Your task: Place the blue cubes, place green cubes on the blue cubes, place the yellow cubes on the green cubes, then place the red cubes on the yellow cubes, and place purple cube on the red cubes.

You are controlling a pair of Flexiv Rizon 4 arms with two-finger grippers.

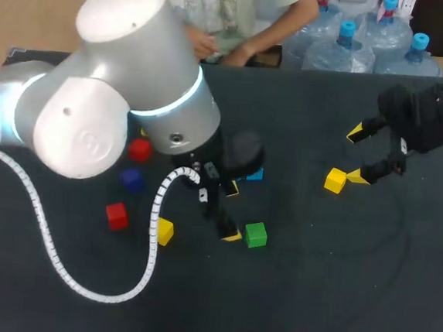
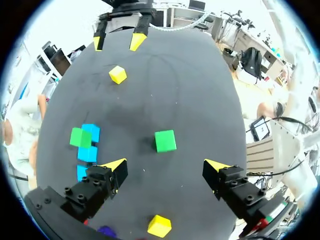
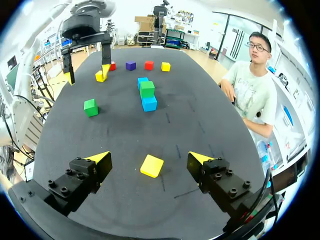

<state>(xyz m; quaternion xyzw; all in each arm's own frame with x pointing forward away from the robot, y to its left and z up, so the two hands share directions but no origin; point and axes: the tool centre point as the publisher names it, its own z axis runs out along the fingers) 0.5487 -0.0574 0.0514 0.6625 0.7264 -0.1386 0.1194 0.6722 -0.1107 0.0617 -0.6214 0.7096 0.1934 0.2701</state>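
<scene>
the left gripper (image 2: pixel 166 167) is wide open and holds nothing. it hangs over the table (image 1: pixel 311 298), and the loose green cube (image 2: pixel 165 140) sits just ahead, in line with the gap between its fingers. i think it is there to grab this cube, because green goes on blue next.

a bit farther, the blue cubes (image 3: pixel 149 104) lie in a row, touching each other. one stacked green cube (image 3: pixel 146 88) sits on top. so the blue step looks done and the green step looks only begun.

on the right and farther away, the right gripper (image 3: pixel 149 158) is wide open too, with nothing in it. the right yellow cube (image 3: pixel 151 166) lies on the table below, in line with the gap between its fingers, and i see no finger touching it. i think this arm is set there for the yellow turn.

the spare cubes sit off to the left: the near yellow cube (image 1: pixel 165 231), two red cubes (image 1: pixel 116 215) and the purple cube (image 1: pixel 132 178). they are for later layers.

from above, the big left arm (image 1: pixel 111 102) hides almost all of the blue row and part of the far red cube. i cannot tell which blue cube the green one sits on.
</scene>
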